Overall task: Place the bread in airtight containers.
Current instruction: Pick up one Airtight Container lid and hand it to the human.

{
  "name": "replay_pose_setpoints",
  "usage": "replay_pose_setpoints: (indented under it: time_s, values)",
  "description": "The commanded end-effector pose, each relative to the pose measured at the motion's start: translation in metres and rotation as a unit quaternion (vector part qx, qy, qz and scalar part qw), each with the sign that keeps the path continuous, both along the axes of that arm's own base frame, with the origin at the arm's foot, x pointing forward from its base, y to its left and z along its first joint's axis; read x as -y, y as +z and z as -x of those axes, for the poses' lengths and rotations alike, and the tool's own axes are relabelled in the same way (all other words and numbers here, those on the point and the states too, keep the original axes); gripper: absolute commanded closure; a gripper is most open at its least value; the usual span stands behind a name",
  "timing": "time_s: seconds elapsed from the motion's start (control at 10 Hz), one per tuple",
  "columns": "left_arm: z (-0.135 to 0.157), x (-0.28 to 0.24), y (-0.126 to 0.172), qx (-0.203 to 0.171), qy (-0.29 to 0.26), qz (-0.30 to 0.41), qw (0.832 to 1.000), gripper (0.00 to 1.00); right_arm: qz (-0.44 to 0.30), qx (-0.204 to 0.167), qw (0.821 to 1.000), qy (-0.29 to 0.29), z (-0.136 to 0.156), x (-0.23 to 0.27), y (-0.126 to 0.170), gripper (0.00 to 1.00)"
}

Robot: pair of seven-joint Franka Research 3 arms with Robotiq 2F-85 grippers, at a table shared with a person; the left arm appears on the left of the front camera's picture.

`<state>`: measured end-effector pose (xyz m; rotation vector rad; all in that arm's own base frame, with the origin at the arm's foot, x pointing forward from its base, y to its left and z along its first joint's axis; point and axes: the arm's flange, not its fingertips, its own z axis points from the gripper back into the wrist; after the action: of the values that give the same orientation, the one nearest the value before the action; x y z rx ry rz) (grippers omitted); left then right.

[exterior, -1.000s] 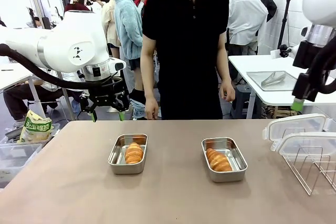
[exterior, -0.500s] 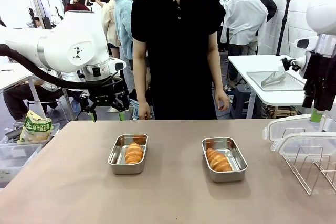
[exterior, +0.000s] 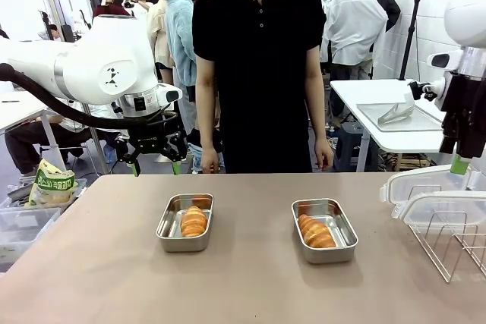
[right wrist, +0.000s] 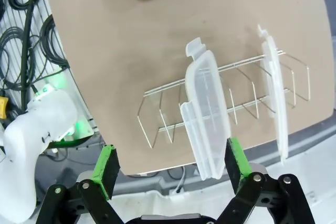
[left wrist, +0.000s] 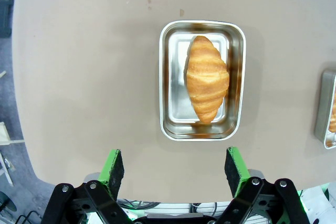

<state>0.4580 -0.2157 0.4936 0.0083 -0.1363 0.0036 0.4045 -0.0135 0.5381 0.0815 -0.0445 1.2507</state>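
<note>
Left of the wire rack [right wrist: 241, 103] holding two lids [right wrist: 207, 114], each croissant [exterior: 194, 221] [exterior: 316, 231] lies in an open container [exterior: 168, 225] [exterior: 345, 227] on the desk [exterior: 250, 286]. Left arm's jaws hang apart, empty; right arm's jaws hang apart above the rack.

Left steel tub [exterior: 182, 246] holding a croissant [exterior: 194, 221], right steel tub [exterior: 329, 254] holding another croissant [exterior: 316, 231], lids [exterior: 425, 185] on wire rack [exterior: 446, 242]

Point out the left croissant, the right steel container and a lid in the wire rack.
left croissant [left wrist: 207, 85], left wrist view, middle of its top.
right steel container [exterior: 330, 256], front view, near wall.
lid [right wrist: 207, 111], right wrist view, flat middle.
</note>
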Motion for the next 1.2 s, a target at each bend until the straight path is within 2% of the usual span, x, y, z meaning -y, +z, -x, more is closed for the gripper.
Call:
replay_pose_setpoints:
  time_s: [0.0,0.3,0.4,0.7,0.9,1.1]
  values:
    - [0.000,-0.001,0.001,0.002,0.001,0.000,1.000,0.00,-0.004,0.002,1.000,-0.007,0.000,-0.003,0.000,0.00]
    - [0.000,-0.001,0.001,0.002,0.001,0.000,1.000,0.00,0.000,0.000,1.000,0.000,0.000,0.000,0.000,0.00]
    - [0.000,-0.001,0.001,0.002,0.001,0.000,1.000,0.00,-0.018,-0.014,0.999,0.030,0.001,0.003,-0.007,0.00]
    - [0.000,-0.001,0.001,0.002,0.001,0.000,1.000,0.00,-0.054,-0.011,0.991,0.120,0.019,0.018,-0.019,0.00]
    - [0.000,-0.001,0.001,0.002,0.001,0.000,1.000,0.00,-0.039,-0.009,0.991,0.130,0.026,0.033,-0.028,0.00]
    - [0.000,-0.001,0.001,0.002,0.001,0.000,1.000,0.00,-0.076,0.014,0.990,0.121,0.029,0.052,-0.042,0.00]
